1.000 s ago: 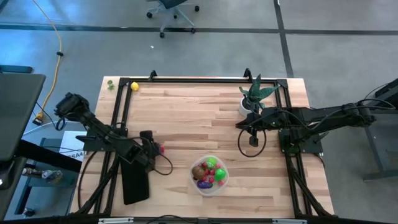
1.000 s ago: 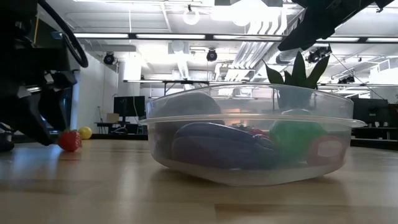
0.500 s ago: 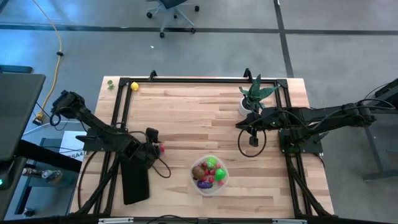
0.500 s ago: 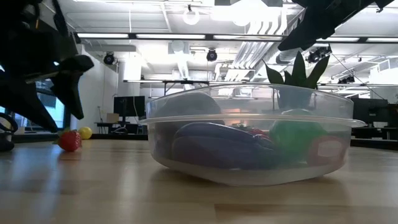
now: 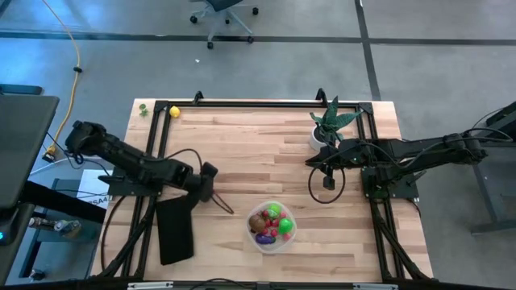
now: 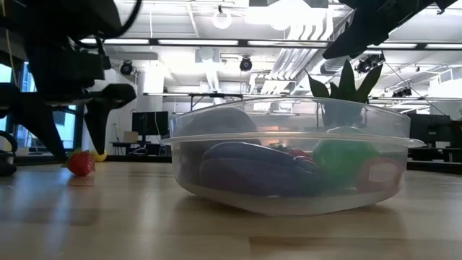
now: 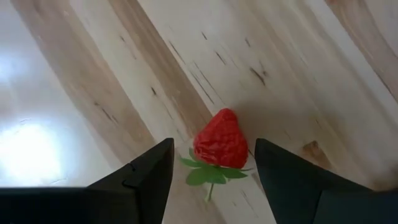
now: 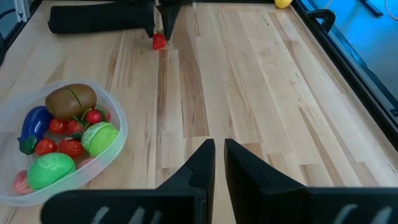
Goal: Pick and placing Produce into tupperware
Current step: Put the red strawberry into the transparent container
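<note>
Red strawberry (image 7: 221, 140) between left hand (image 7: 211, 177) fingers, hidden from above.

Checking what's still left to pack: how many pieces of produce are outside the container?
3: a strawberry on the table between the open left tool's fingers, and a yellow and a green piece at the table's far left corner. Others may be hidden.

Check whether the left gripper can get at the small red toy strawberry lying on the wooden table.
Probably yes: the left gripper is open, its fingers either side of the small red toy strawberry, with only bare wooden table around it.
</note>
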Available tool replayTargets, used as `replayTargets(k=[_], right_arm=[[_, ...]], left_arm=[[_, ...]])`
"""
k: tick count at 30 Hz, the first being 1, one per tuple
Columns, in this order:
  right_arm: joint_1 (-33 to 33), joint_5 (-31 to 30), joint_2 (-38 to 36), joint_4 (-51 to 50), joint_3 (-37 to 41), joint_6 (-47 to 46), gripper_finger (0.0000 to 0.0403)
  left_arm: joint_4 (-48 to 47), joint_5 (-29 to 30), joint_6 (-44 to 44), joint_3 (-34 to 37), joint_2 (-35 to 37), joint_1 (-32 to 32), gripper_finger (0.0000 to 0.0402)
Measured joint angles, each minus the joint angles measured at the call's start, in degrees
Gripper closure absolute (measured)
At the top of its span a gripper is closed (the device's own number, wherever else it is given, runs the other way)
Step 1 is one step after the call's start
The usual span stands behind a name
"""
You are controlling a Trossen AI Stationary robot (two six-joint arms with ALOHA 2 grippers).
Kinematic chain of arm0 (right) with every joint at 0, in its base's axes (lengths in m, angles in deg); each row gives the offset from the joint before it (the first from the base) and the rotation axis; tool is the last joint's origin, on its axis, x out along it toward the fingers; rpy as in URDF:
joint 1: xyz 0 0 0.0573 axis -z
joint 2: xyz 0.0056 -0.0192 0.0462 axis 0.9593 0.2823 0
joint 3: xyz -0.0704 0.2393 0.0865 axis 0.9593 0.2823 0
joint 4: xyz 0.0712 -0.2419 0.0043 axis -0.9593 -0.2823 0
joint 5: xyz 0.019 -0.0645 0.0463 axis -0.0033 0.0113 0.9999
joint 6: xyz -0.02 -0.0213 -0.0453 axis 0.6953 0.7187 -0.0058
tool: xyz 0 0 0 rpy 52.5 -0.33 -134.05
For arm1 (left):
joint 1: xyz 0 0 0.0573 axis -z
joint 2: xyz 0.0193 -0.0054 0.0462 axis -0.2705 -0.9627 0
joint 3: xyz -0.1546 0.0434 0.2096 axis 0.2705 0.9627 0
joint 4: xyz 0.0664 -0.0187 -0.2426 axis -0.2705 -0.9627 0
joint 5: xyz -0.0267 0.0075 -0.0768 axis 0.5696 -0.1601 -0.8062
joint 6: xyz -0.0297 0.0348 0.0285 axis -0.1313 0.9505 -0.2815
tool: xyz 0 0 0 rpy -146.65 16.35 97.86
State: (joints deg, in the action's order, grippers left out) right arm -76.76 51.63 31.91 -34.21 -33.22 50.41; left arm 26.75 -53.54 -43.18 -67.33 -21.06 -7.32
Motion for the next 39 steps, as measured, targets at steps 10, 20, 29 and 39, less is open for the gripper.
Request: replayTargets(k=[10, 20, 29, 39], right_arm=[[0.0, 0.0, 0.0, 0.0, 0.0, 0.0, 0.0377], [0.0, 0.0, 0.0, 0.0, 0.0, 0.0, 0.0377], [0.0, 0.0, 0.0, 0.0, 0.0, 0.0, 0.0377], [0.0, 0.0, 0.0, 0.0, 0.0, 0.0, 0.0377]], left_arm=[[1.5, -7.3, 5.5, 0.0, -3.1, -4.4, 0.019], [2.0, -8.7, 6.2, -0.5, -6.1, -4.4, 0.019], [0.7, -7.0, 4.9, -2.0, -6.3, -4.3, 0.0242], [2.0, -6.1, 1.4, -2.1, -6.3, -4.2, 0.0264]])
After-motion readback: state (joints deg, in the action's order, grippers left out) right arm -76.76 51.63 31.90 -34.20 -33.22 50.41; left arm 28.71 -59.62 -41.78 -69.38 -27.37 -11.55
